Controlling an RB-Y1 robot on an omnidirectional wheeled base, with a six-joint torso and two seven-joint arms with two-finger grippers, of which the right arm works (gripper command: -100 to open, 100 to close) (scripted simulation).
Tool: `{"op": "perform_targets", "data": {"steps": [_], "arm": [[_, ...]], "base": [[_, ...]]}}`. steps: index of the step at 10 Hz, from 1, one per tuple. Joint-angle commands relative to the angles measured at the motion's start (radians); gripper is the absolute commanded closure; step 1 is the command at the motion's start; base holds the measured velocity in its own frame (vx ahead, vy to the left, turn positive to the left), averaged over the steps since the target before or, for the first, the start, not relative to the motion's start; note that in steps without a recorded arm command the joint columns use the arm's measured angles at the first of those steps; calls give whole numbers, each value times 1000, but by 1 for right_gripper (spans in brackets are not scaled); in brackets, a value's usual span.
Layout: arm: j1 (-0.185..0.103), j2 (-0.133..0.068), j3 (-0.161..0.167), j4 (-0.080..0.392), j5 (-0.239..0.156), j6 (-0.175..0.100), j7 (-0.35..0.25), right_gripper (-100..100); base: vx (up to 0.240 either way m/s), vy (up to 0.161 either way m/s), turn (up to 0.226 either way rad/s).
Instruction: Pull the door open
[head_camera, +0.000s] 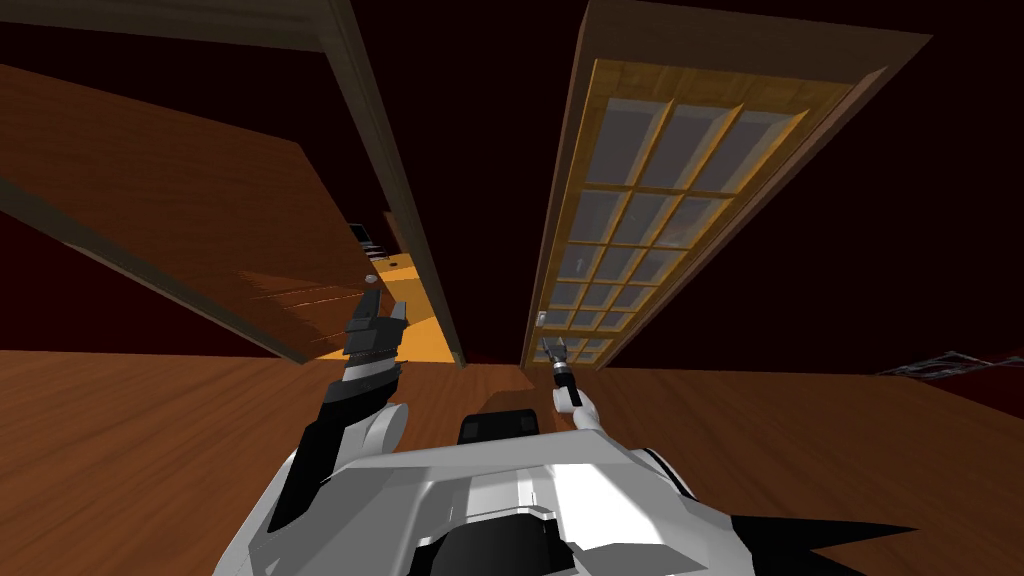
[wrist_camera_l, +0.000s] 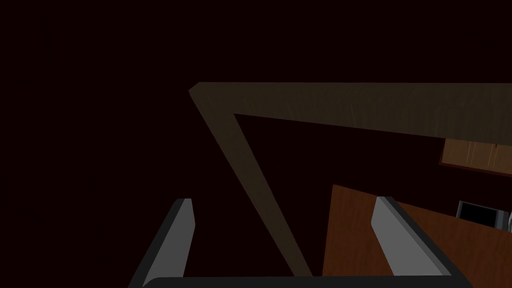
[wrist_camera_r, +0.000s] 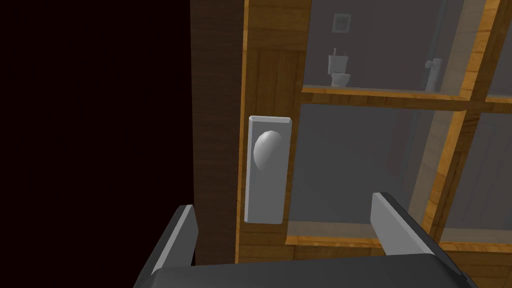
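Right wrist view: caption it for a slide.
Open jaws of the right gripper face the grey knob on the glazed wooden door, not yet gripping.

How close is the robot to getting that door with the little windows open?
Not far yet. Done: the right gripper is lined up before the round grey knob on the wooden door with glass panes. In hand: its open fingers are not touching the knob. Left: grip it and pull; the door sits shut in its dark brown frame. The left gripper is open too.
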Motion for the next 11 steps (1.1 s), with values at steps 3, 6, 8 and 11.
{"op": "perform_targets", "data": {"steps": [3, 6, 8, 11], "arm": [[-24, -3, 1, 67, -8, -10, -55, -100], [-44, -6, 2, 122, -14, -19, -100, -100], [-55, -8, 3, 152, -18, -23, -124, -100], [-58, -8, 3, 161, -20, -21, -135, -100]], "base": [[63, -30, 42], [38, -20, 38], [48, -23, 40], [28, -13, 19]]}}
